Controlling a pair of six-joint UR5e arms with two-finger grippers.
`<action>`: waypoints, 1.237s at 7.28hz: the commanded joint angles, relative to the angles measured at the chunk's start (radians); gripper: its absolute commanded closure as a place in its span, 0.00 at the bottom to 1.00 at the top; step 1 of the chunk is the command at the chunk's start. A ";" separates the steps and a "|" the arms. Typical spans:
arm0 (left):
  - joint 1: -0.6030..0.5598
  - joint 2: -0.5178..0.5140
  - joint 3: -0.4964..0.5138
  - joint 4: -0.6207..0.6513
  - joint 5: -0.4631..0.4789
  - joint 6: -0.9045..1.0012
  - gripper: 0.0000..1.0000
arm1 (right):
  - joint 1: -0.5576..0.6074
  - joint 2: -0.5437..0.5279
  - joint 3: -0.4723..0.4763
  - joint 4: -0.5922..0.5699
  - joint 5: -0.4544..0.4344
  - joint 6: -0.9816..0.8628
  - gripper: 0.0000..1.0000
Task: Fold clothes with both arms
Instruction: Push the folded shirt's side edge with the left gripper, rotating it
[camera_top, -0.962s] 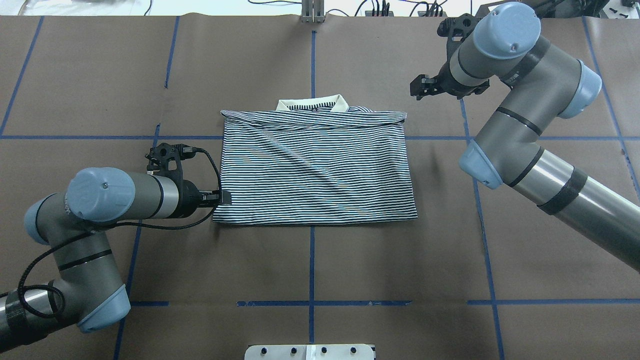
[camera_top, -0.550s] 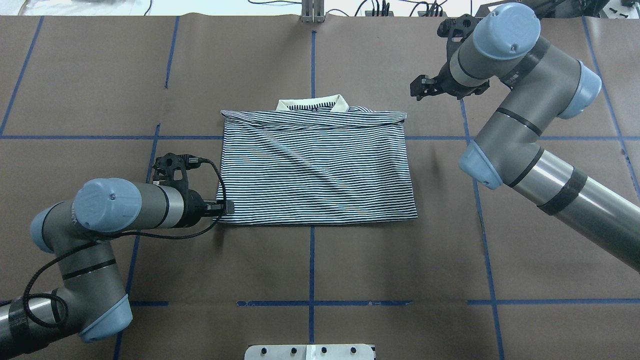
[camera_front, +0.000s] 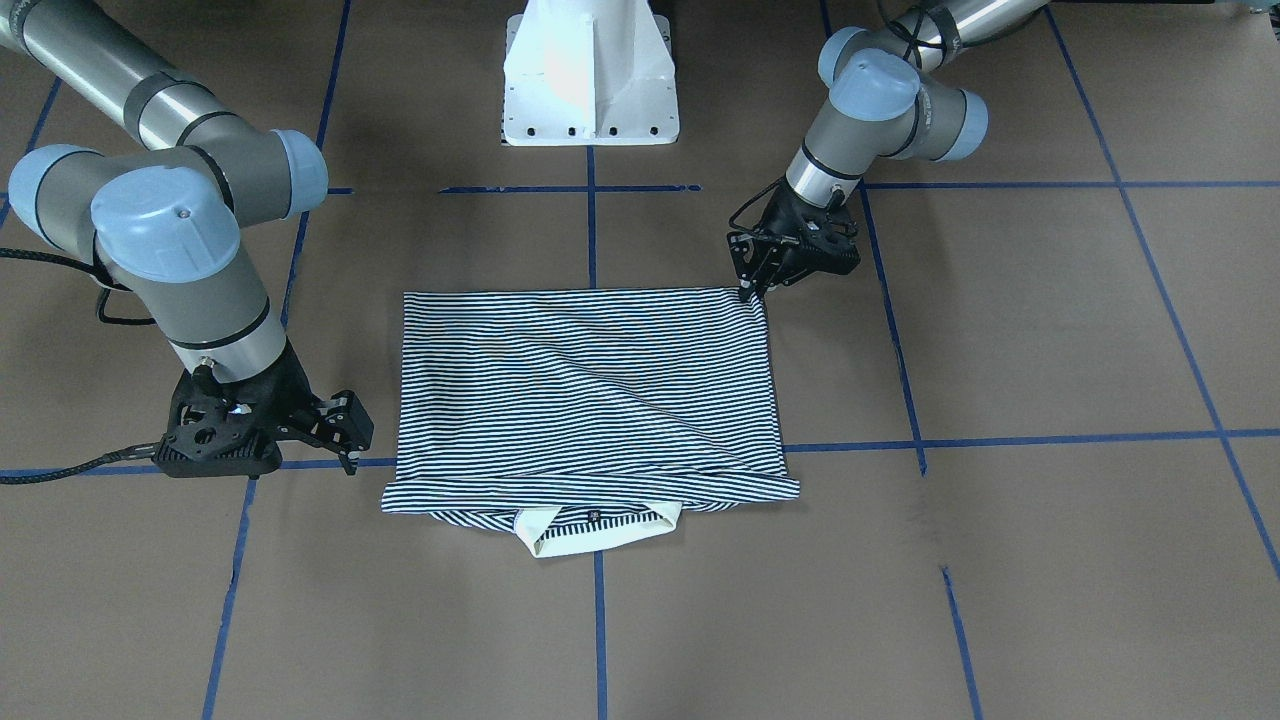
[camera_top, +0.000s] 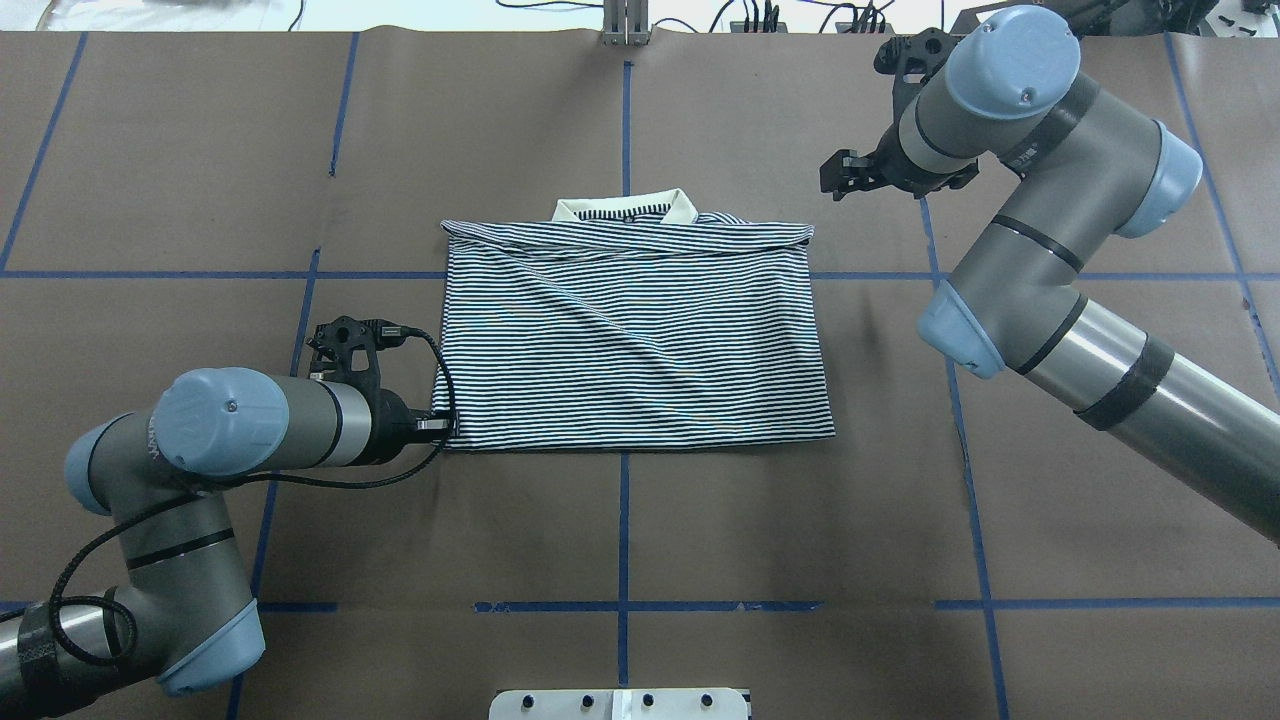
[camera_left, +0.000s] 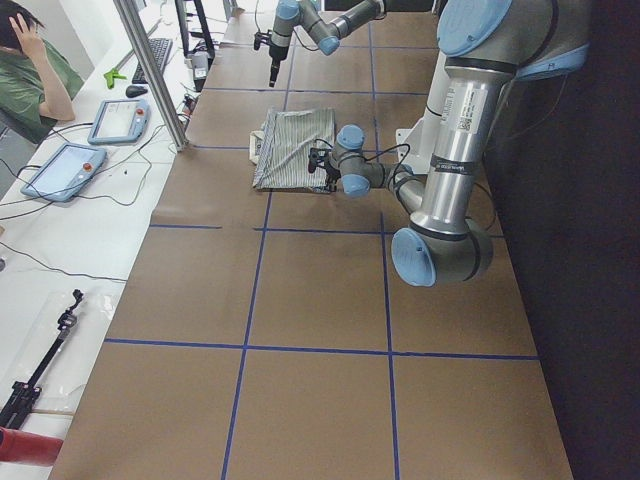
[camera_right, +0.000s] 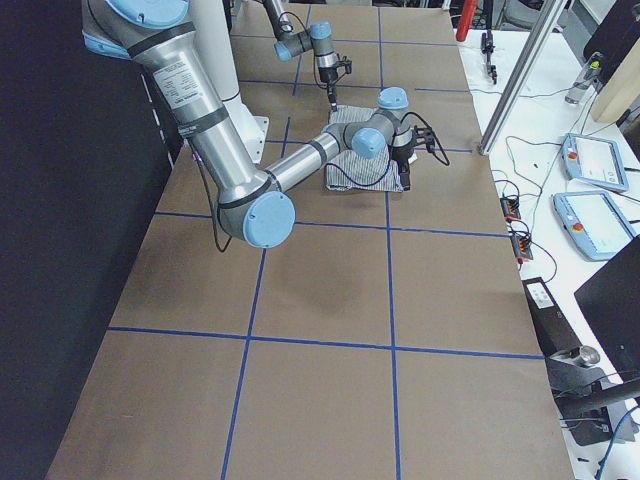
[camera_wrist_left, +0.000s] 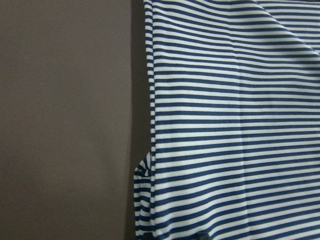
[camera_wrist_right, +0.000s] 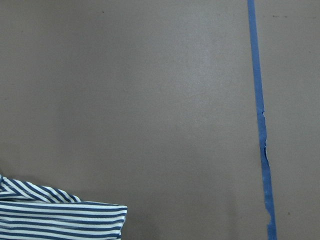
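Note:
The clothes (camera_top: 630, 340) are one navy-and-white striped polo, folded into a rectangle on the brown table. Its cream collar (camera_top: 625, 208) pokes out at the far edge, seen also as the collar (camera_front: 598, 530). My left gripper (camera_top: 440, 426) has its tips on the shirt's near-left corner, and the same left gripper (camera_front: 748, 292) narrows to a point there. Whether it pinches the fabric does not show. The left wrist view has flat striped cloth (camera_wrist_left: 225, 125) beside bare table. My right gripper (camera_top: 833, 177) hangs open off the far-right corner, apart from the shirt (camera_wrist_right: 50, 215).
The white pedestal base (camera_front: 590, 90) stands at the robot's side of the table. Blue tape lines (camera_top: 624, 520) grid the brown cover. A person (camera_left: 30, 70) sits at a side bench with teach pendants (camera_left: 65, 170) and cables.
My left gripper has slid along the shirt's left edge toward the robot and now rests on the near-left corner. The right arm and the shirt have not moved.

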 joint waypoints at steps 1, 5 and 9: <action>-0.001 0.103 -0.085 0.002 0.001 0.036 1.00 | -0.002 -0.001 0.000 0.000 -0.002 0.001 0.00; -0.207 0.082 0.026 0.005 0.001 0.319 1.00 | -0.006 -0.001 -0.002 0.000 -0.002 0.005 0.00; -0.415 -0.344 0.551 -0.010 0.055 0.470 1.00 | -0.011 -0.001 0.000 0.000 -0.006 0.016 0.00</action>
